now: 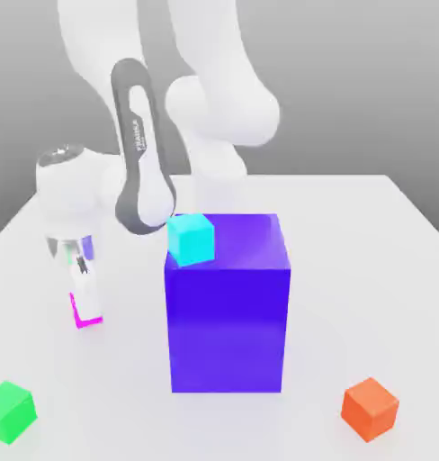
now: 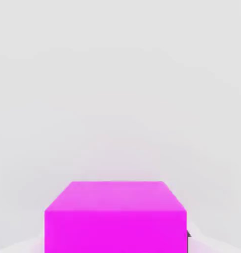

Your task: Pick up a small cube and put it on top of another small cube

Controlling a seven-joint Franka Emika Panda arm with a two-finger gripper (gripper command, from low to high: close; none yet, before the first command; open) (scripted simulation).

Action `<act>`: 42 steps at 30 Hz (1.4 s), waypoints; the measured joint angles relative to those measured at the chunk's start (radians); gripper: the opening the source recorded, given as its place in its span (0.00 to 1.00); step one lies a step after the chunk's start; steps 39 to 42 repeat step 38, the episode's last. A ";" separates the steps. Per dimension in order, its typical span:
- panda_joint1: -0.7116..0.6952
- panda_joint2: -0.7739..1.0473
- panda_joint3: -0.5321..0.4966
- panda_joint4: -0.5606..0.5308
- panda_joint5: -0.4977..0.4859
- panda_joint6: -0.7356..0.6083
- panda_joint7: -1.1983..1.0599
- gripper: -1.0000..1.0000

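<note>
White tabletop (image 1: 349, 270), grey backdrop behind. Gripper (image 1: 84, 302) low at the exterior view's left, fingers around the small magenta cube (image 1: 86, 317) on the table; whether they actually pinch it, cannot tell. Cyan cube (image 1: 191, 239) rests on blue block (image 1: 228, 315).

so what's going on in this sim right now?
The Panda's gripper is down at the table on the exterior view's left, right at the small magenta cube, which fills the lower part of the hand view. A cyan cube sits on the big blue block. A green cube and an orange cube lie in front.
</note>
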 joint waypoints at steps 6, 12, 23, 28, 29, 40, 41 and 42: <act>0.034 -0.122 -0.061 -0.021 -0.089 -0.103 0.061 0.00; 0.055 -0.223 -0.060 -0.027 -0.035 -0.199 0.019 0.00; 0.180 -0.056 -0.002 0.353 0.096 -0.417 0.042 0.00; 0.220 0.026 0.020 0.534 0.067 -0.515 0.116 0.00; 0.231 0.042 0.023 0.570 0.059 -0.535 0.132 0.00; 0.237 0.195 0.038 0.623 0.074 -0.434 0.135 1.00; 0.237 0.195 0.038 0.623 0.074 -0.434 0.135 1.00; 0.237 0.195 0.038 0.623 0.074 -0.434 0.135 1.00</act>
